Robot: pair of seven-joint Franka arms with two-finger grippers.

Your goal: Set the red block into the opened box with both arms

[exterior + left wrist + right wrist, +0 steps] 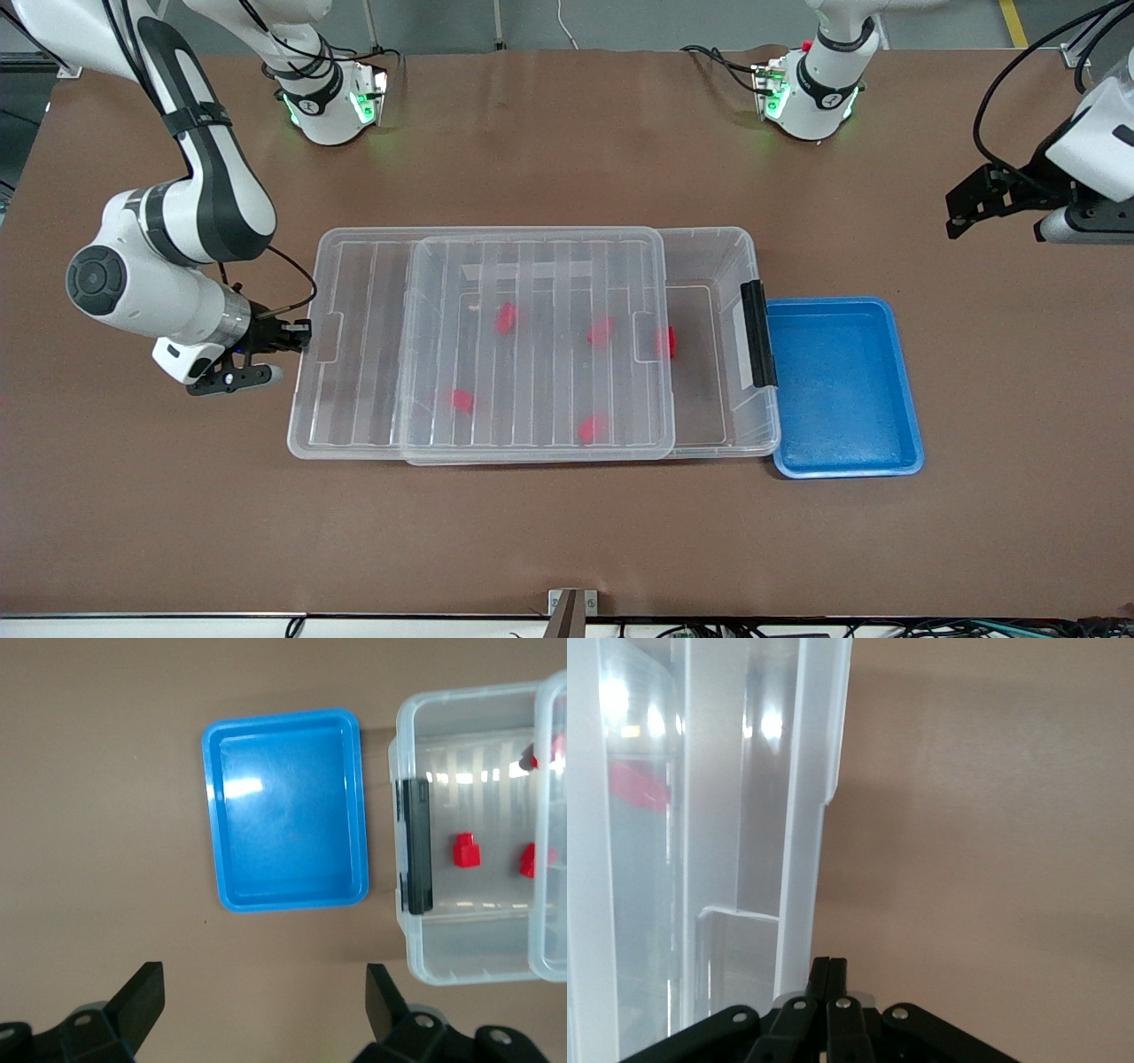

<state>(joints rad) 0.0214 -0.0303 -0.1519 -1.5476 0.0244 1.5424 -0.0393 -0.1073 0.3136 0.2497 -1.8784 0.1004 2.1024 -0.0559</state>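
Front view, mid-frame: we count five red blocks (506,317) inside the box (709,257), lid (536,346) half across; right gripper (297,336) pinched together at its rim, left gripper (266,997) spread wide.

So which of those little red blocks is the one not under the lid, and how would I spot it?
Find the big clear box in the middle of the table, its ribbed lid slid toward the right arm's end. In the uncovered strip next to the black latch bar, one red block sits just at the lid's edge. The other four show only blurred through the lid.
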